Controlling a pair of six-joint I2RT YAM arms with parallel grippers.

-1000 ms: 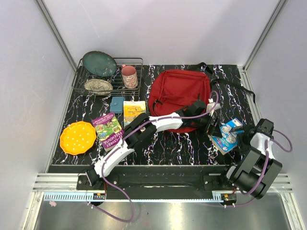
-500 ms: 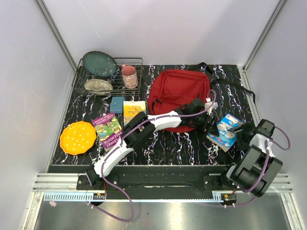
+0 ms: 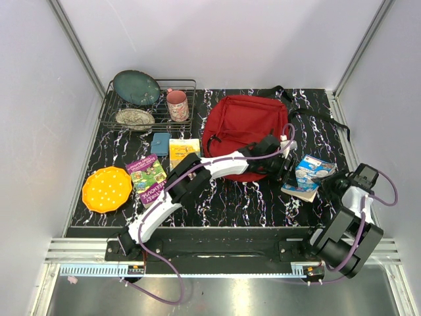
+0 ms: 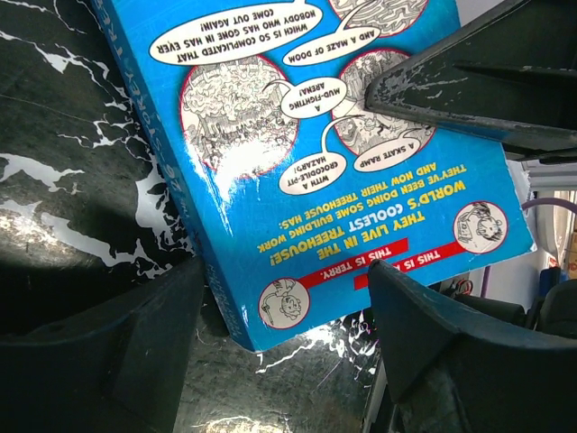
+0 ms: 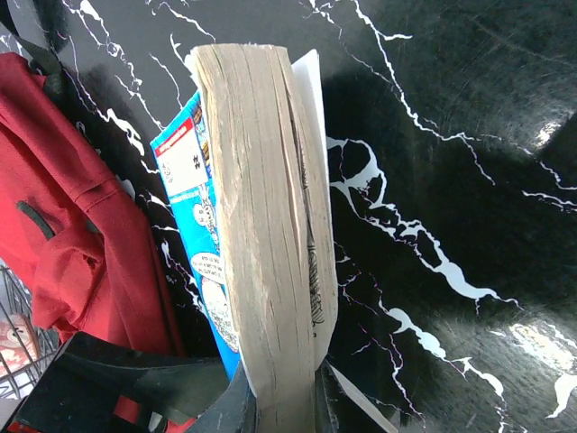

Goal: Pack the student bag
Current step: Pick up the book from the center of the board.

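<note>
The student bag (image 3: 245,128) is a red backpack lying flat at the back middle of the table, and its red fabric (image 5: 63,225) also fills the left of the right wrist view. Right of it a blue book (image 3: 308,176) rests tilted on the table. My right gripper (image 3: 331,185) is shut on the book's page edge (image 5: 270,225), jaws pinching it at the bottom of that view. My left gripper (image 3: 284,168) stands open; its fingers (image 4: 99,352) straddle the corner of the book's back cover (image 4: 297,180).
A wire rack (image 3: 148,105) at the back left holds a green plate (image 3: 136,87), a pink mug (image 3: 177,105) and a second dish. In front of it lie a yellow book (image 3: 184,153), a purple-green book (image 3: 148,178) and an orange plate (image 3: 107,189). Black bag straps (image 3: 322,118) trail to the right.
My right gripper has closed on the book's page edge. The book has shifted left and turned. My left gripper's jaws have narrowed a little around its corner.
</note>
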